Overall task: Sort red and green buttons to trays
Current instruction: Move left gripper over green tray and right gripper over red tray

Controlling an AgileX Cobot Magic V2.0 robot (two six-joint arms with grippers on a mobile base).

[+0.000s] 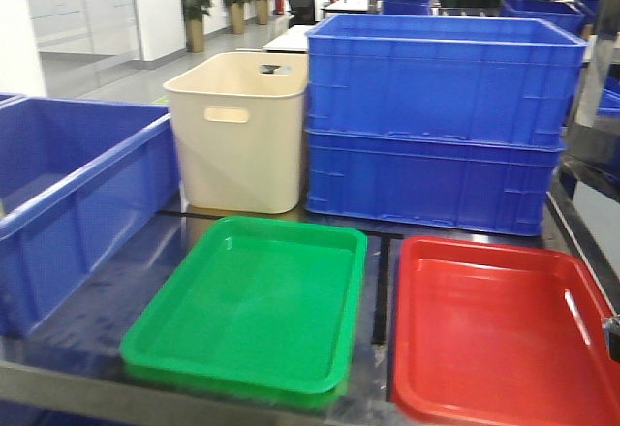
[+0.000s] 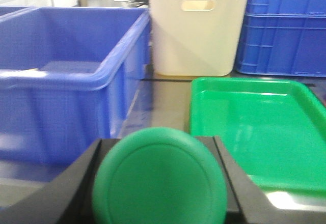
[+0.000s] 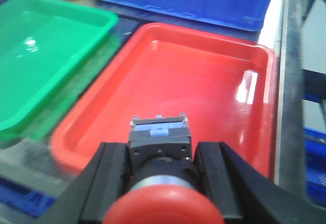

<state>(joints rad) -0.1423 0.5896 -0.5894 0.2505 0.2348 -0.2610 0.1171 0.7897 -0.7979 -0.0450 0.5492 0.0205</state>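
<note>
My left gripper (image 2: 160, 180) is shut on the green button (image 2: 159, 178); its domed cap fills the space between the black fingers and faces the camera, left of the green tray (image 2: 260, 117). My right gripper (image 3: 160, 168) is shut on the red button (image 3: 160, 152), red cap toward the camera and grey base pointing out over the near edge of the red tray (image 3: 198, 76). In the front view the green tray (image 1: 252, 300) and red tray (image 1: 494, 329) lie side by side; both look bare. Neither arm shows clearly in the front view.
A deep blue crate (image 1: 68, 194) stands at the left, a cream tub (image 1: 242, 131) behind the green tray, and two stacked blue crates (image 1: 441, 121) behind the red tray. The table's metal edge (image 1: 58, 387) runs along the front.
</note>
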